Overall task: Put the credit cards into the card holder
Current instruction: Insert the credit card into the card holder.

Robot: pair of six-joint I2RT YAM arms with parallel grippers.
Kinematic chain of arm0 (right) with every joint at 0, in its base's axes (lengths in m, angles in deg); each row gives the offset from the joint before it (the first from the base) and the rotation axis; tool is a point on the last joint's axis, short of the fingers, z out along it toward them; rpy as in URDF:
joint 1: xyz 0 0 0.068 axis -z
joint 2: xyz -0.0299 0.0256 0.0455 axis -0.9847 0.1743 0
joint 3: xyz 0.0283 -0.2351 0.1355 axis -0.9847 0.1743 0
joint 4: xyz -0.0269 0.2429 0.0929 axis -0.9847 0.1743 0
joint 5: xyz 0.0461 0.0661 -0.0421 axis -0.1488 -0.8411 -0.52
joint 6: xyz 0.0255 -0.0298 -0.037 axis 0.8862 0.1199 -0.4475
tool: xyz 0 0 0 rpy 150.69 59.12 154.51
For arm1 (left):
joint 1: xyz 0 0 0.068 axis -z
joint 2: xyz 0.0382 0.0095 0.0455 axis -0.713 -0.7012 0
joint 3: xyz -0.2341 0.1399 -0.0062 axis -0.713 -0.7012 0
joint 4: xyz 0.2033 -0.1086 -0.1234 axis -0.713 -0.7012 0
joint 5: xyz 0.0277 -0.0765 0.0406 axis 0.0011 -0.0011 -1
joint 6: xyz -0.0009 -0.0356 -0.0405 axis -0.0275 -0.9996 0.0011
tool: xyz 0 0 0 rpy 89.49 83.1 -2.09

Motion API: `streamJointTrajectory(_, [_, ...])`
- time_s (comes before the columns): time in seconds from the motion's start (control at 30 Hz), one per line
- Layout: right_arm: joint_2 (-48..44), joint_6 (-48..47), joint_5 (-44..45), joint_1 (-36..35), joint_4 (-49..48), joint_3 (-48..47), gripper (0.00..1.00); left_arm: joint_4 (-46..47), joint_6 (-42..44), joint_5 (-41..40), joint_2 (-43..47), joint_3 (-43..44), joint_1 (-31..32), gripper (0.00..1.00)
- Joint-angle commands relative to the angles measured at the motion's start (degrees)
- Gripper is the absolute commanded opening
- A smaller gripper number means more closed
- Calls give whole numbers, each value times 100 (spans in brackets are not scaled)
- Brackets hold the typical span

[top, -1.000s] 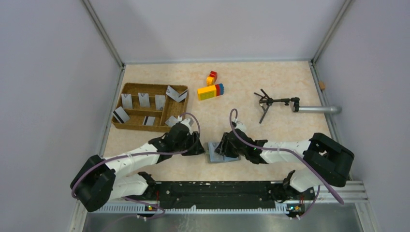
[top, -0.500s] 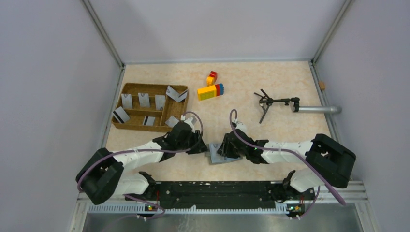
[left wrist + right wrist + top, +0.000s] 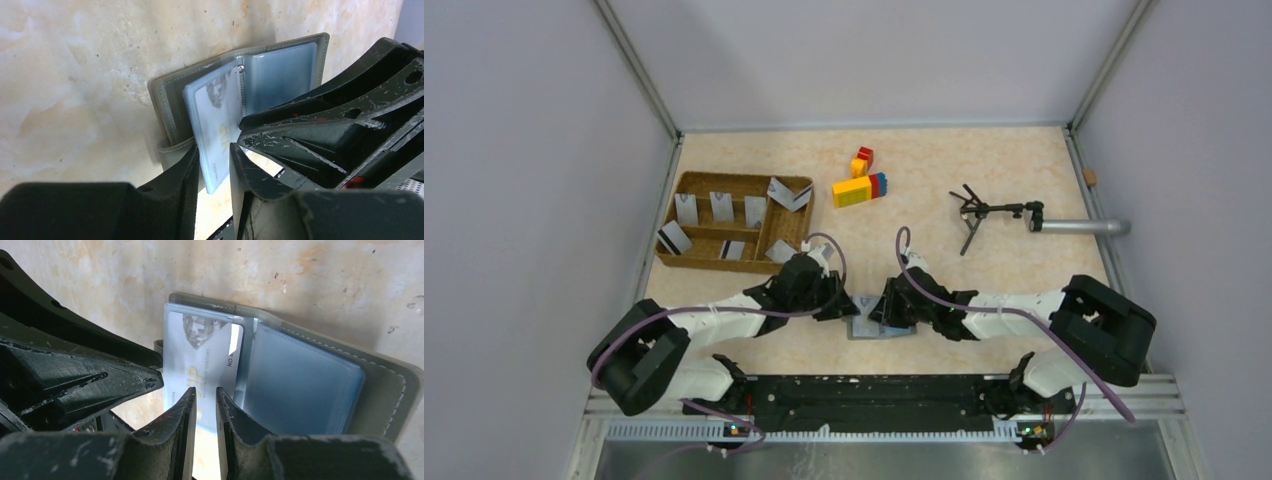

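Tearing threatens the card holder's (image 3: 167,107) leaf (image 3: 215,125) if left end effector (image 3: 214,150) and right end effector (image 3: 204,392), both straddling it, pull apart; clamping cannot be told.

The top camera sits high above and behind the arm bases (image 3: 709,382), looking down on the whole table (image 3: 984,280) from afar. Each wrist camera looks along its own fingers (image 3: 175,200) (image 3: 165,445), very close to the table. They face each other across the open wallet (image 3: 280,70) (image 3: 300,385), which shows small in the top view too (image 3: 861,328).
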Motion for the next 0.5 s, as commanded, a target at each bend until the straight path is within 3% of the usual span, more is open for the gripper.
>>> streamJointTrajectory(0.0, [-79,-125,-77,-60,-284,52,20,30,101,-7,119,88,-49,32])
streamJointTrajectory(0.13, [-639,-358,140,-34,225,-49,25,-983,471,-255,665,492,-249,45])
streamJointTrajectory(0.23, [-1153,-539,183,152,610,-121,32,-1886,776,-359,1073,987,-512,62])
streamJointTrajectory(0.37, [-1722,-834,76,585,1047,-242,36,-3149,1306,-884,1231,2173,-858,83])
streamJointTrajectory(0.47, [-2002,-1088,-11,910,1539,-384,37,-3837,1865,-1370,981,3062,-1241,90])
